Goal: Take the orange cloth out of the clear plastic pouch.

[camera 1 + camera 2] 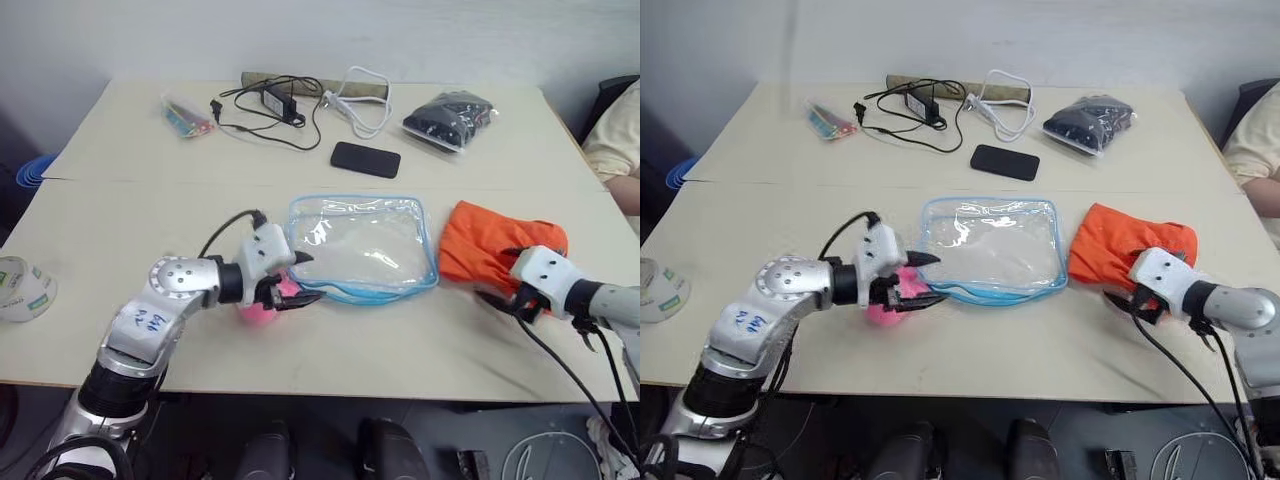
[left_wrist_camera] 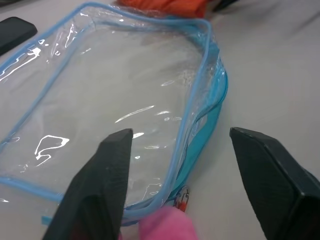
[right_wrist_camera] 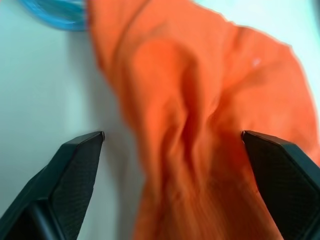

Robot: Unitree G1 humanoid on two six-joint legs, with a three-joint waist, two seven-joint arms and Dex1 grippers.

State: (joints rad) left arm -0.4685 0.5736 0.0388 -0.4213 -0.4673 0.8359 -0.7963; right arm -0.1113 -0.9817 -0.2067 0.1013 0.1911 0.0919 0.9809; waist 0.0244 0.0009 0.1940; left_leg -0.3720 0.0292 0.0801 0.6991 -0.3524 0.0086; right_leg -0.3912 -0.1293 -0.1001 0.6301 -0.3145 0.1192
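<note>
- Now the left tool (image 1: 300, 279) stands with its fingers spread wide and holds nothing; the near left corner of the clear plastic pouch (image 1: 362, 243) lies just ahead of its fingertips.
- Right beneath that tool sits a pink plush toy (image 1: 262, 303), touching the pouch's corner.
- Over on the other side, the right tool (image 1: 502, 295) is also wide open and empty, its fingers set either side of the orange cloth (image 1: 495, 246).
- That cloth lies crumpled on the desk (image 1: 120, 210), outside the pouch and just beside its right edge.
- Beyond the pouch rests a black phone (image 1: 365, 159).
</note>
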